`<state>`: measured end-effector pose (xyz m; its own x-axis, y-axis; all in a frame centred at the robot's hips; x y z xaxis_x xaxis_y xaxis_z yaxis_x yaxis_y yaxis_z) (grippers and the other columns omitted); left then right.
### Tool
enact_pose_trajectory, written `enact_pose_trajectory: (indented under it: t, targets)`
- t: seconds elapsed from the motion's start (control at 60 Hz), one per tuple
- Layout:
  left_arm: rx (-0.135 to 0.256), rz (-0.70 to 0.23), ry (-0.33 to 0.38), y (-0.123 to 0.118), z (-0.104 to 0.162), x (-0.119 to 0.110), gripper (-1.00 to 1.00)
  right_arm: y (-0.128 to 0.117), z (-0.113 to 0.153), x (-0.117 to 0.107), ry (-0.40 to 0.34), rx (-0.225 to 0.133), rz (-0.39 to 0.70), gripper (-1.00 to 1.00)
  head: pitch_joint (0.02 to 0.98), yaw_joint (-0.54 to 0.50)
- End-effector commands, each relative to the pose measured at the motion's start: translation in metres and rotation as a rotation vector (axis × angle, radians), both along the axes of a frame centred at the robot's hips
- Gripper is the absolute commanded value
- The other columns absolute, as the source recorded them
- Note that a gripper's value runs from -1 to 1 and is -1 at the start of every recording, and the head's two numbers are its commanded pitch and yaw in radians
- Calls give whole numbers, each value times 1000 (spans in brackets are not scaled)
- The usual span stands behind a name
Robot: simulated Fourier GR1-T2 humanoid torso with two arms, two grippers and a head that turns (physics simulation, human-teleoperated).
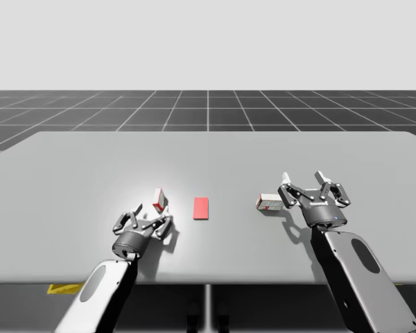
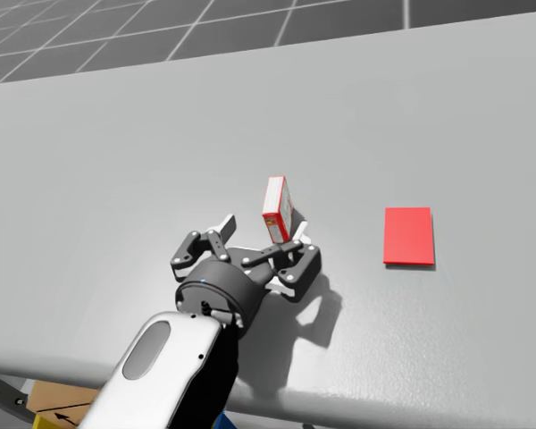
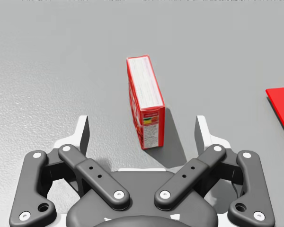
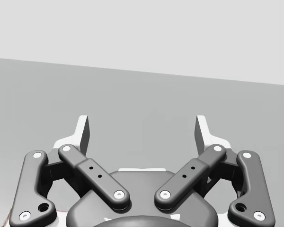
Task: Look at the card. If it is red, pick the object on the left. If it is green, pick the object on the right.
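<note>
Card (image 1: 201, 207) red, so go left | red box (image 3: 146, 108) standing on end, just ahead of left gripper (image 3: 143, 126), lined up between its spread fingers, not touching | right gripper (image 4: 143, 125) also spread, well apart.

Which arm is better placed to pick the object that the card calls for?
Left. The flat red card calls for the left object, the standing red rectangular box. My open left pincer has that box at its finger gap; my right pincer is beyond the card.
</note>
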<state>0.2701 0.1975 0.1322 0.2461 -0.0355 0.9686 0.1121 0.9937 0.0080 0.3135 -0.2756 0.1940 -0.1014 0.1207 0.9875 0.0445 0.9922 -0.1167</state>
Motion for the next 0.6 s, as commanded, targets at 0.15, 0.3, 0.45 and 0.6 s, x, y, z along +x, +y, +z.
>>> enact_pose_trajectory:
  t: [0.15,0.3,0.45,0.6]
  targets:
    - [11,18,1,-8,-4,25,-1000,1,0,0,-2,1,3,-1000,818,315]
    - [0,25,17,-10,-5,35,-1000,1,0,0,-3,0,5,-1000,816,316]
    - [1,32,19,-11,-10,41,-794,1,0,0,-4,0,5,-1000,816,314]
    - [17,29,17,-11,-16,41,905,1,0,0,-5,1,4,-1000,816,314]
